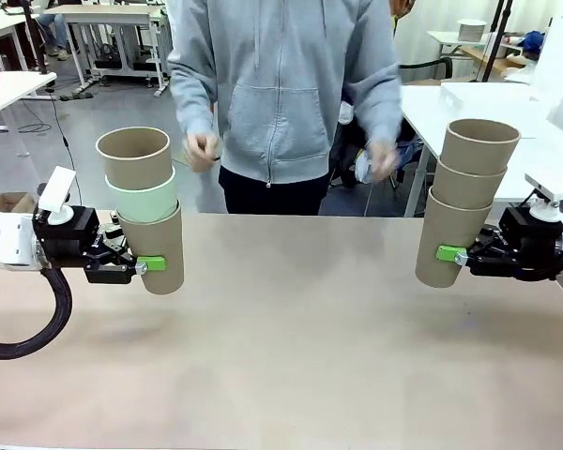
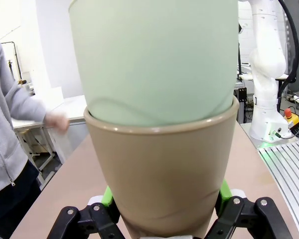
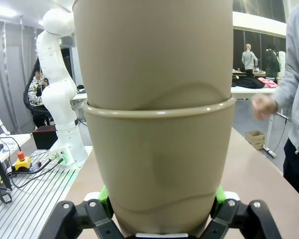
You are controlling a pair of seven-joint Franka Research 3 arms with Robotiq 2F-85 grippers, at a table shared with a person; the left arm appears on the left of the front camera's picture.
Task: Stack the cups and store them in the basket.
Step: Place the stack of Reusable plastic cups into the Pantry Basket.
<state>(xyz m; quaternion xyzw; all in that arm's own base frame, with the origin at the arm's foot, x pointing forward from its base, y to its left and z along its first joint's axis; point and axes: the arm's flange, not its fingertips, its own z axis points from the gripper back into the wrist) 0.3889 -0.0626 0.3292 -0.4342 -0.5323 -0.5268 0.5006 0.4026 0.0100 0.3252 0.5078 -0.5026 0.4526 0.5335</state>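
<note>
Three nested cups sit in each grip above the table (image 1: 291, 328); our left gripper (image 1: 143, 265) clamps the tan-mint-tan stack (image 1: 150, 211) by its bottom cup, our right gripper (image 1: 455, 254) the all-tan stack (image 1: 464, 202); we judge nesting needs both upright, one centred over the other.

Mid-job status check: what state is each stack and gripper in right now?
left stack: three nested, upright, mint green between tan, held above table.
left gripper: shut on left stack's bottom cup.
right stack: three tan nested, upright, held above table.
right gripper: shut on right stack's bottom cup.
</note>
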